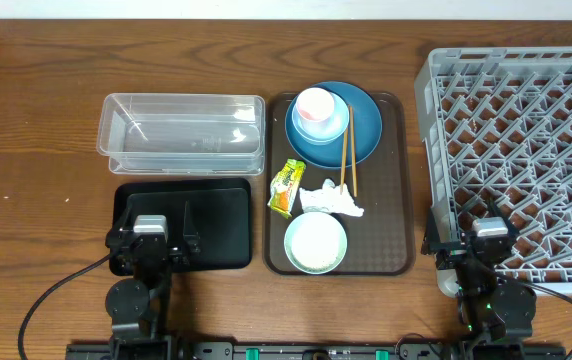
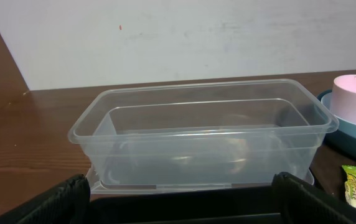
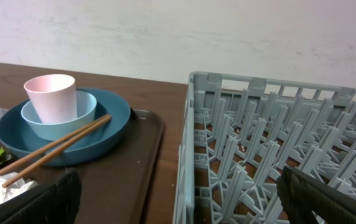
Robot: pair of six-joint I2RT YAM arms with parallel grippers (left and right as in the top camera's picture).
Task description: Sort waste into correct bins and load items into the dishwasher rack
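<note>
On the brown tray, a pink cup (image 1: 315,106) stands in a light blue bowl (image 3: 86,109) on the dark blue plate (image 1: 358,128). Wooden chopsticks (image 1: 346,150) lean off the plate. The yellow-green wrapper (image 1: 286,187), white tissue (image 1: 331,200) and mint-green bowl (image 1: 315,243) lie nearer. I cannot make out rice grains. The clear container (image 1: 181,133) sits behind the black tray (image 1: 221,225). The grey rack (image 1: 526,140) is at right. My left gripper (image 1: 153,235) is open and empty over the black tray. My right gripper (image 1: 473,232) is open and empty at the rack's near left corner.
The brown serving tray (image 1: 391,200) lies between the bins and the rack. Bare wooden table (image 1: 36,150) stretches to the left of the bins. A pale wall (image 2: 178,37) stands behind the table.
</note>
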